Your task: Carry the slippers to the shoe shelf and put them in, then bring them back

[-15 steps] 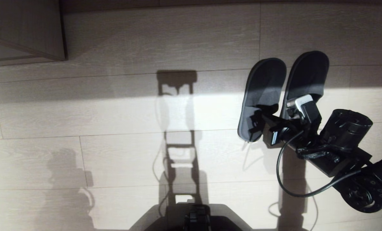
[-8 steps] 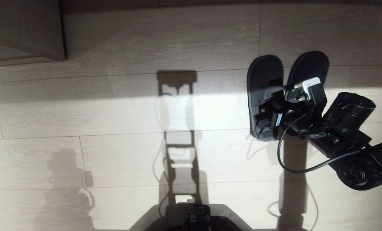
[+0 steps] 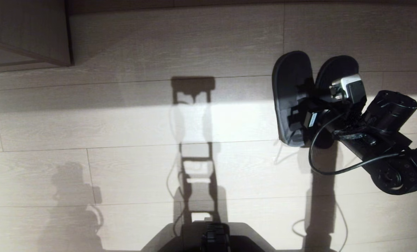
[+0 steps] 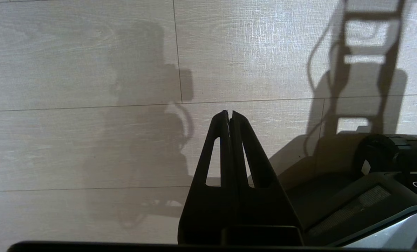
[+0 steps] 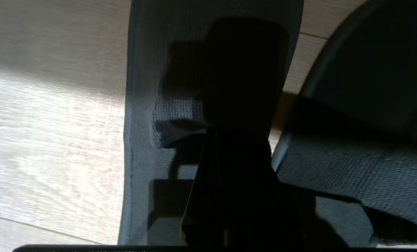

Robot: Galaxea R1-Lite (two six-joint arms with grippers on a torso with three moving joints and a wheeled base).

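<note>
1. Far left: a corner of wood-grain furniture (image 3: 26, 31) sits at the top-left of the head view. I can't tell whether it is the shoe shelf, and it is well apart from everything else.
2. Left gripper (image 4: 229, 117): parked low beside the robot base (image 4: 369, 196), fingers (image 4: 243, 140) pressed together on nothing, pointing at the bare floor (image 3: 124, 122).
3. Right side: the left slipper has moved farther from the robot than a second ago. It now lies straighter, flat on the floor. The right slipper is mostly hidden behind the wrist (only its heel end shows).
4. Right gripper (image 3: 301, 120): clamped between the pair, pinching their inner edges together (wrist view shows the fingers (image 5: 236, 168) over knit fabric). The arm has swung outward.
5. Reading: pickup is done and the carry is starting. Nothing is in the shelf yet. The one-point pinch on two floppy soles looks marginal, so watch for slip.
</note>
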